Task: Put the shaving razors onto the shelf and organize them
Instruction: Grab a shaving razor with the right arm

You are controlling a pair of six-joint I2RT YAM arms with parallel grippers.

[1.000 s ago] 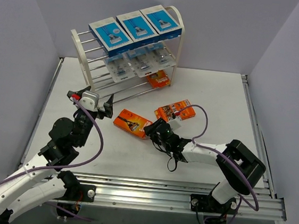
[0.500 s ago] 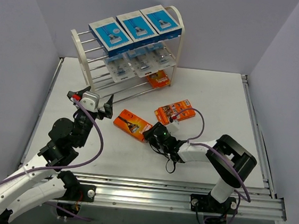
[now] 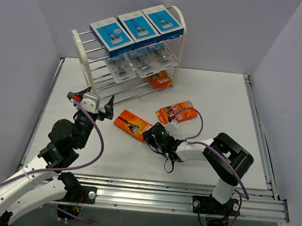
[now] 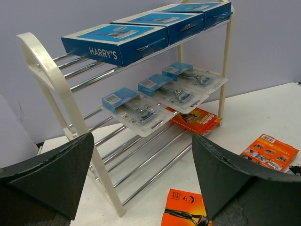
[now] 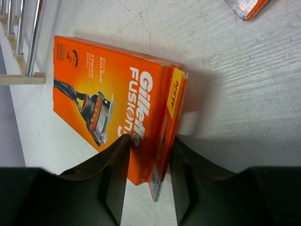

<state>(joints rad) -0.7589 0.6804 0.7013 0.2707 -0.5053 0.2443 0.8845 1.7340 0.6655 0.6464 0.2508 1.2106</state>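
Right gripper (image 3: 149, 135) has its fingers pinched on the near end of the orange Gillette Fusion box (image 3: 132, 124), which lies on the table (image 3: 222, 104) at 6 o'clock from the white shelf (image 3: 182, 46), while the left gripper (image 3: 92, 101) hangs wide open, holding nothing

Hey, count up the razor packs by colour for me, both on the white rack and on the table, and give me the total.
Blue cardboard boxes: 3
Clear plastic blister packs with blue cards: 3
Orange cardboard packs: 3
Total: 9
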